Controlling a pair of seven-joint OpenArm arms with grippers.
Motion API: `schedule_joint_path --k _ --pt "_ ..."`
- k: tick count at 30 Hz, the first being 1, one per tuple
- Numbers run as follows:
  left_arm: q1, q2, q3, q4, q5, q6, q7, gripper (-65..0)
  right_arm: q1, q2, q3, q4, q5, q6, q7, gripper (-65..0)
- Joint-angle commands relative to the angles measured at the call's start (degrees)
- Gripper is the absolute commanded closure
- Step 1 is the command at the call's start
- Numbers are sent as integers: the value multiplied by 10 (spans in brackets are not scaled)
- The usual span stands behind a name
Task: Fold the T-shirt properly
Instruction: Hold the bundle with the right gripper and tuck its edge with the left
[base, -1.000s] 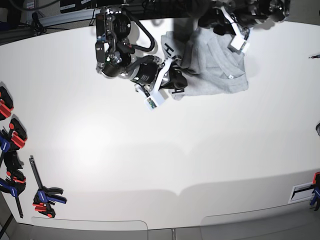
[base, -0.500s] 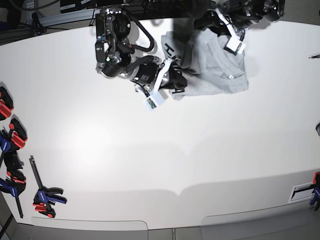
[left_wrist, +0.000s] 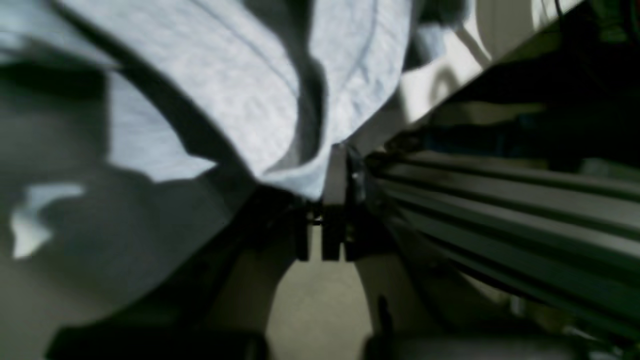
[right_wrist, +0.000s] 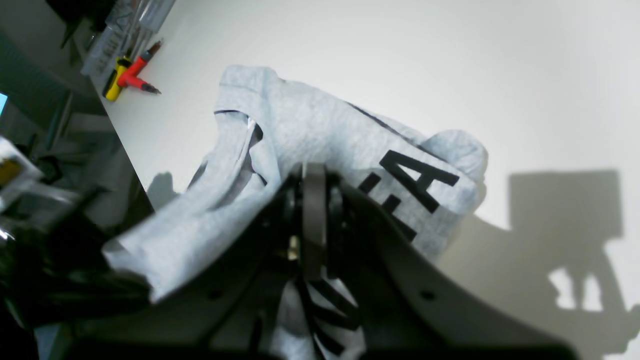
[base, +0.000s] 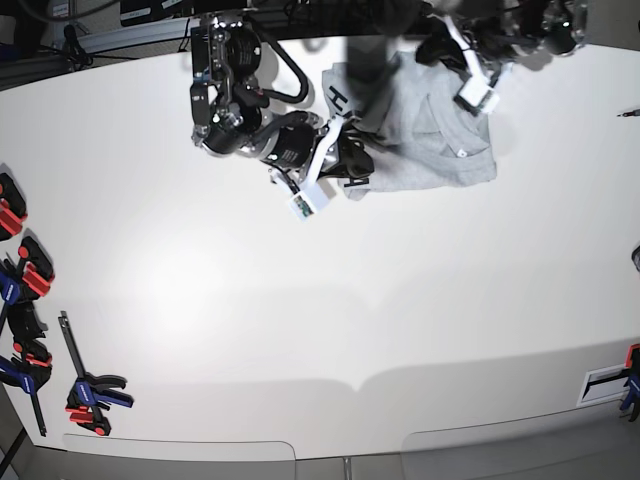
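The light grey T-shirt (base: 435, 135) lies crumpled at the far middle of the white table (base: 300, 300). In the right wrist view its black lettering (right_wrist: 417, 180) faces up. My right gripper (base: 352, 160) sits at the shirt's near-left corner and is shut on a fold of the T-shirt (right_wrist: 280, 130), with the jaws (right_wrist: 312, 175) pressed together. My left gripper (base: 425, 48) is at the shirt's far edge by the table's back. In the left wrist view it (left_wrist: 345, 167) is shut, pinching the hem of the T-shirt (left_wrist: 280, 100).
Several red, blue and black clamps (base: 25, 290) lie along the table's left edge, with another (base: 90, 392) near the front left. Red and yellow pens (right_wrist: 127, 75) lie at the table's back edge. An aluminium rail (left_wrist: 500, 200) runs just behind the left gripper.
The left gripper was open a second ago and has now shut on the shirt's far edge, shifting slightly. The right arm and its grip have not moved.
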Motion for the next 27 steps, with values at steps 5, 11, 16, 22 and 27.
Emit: schedule_joint_path --k 5,11,16,22,27 --pt "30 -22 -58 76 3 -4 -5 0 8 -4 -1 9 12 2 12 0" --pt "39 -46 -96 83 21 -4 -4 0 8 -4 -1 9 12 2 12 0" --pt "39 -45 -101 83 37 -4 2 0 8 -4 -1 9 12 2 12 0" --pt "50 -50 -101 83 54 -4 15 0 8 -4 -1 9 12 2 12 0" --pt "88 -71 -101 83 55 -4 14 0 8 -4 -1 9 12 2 12 0"
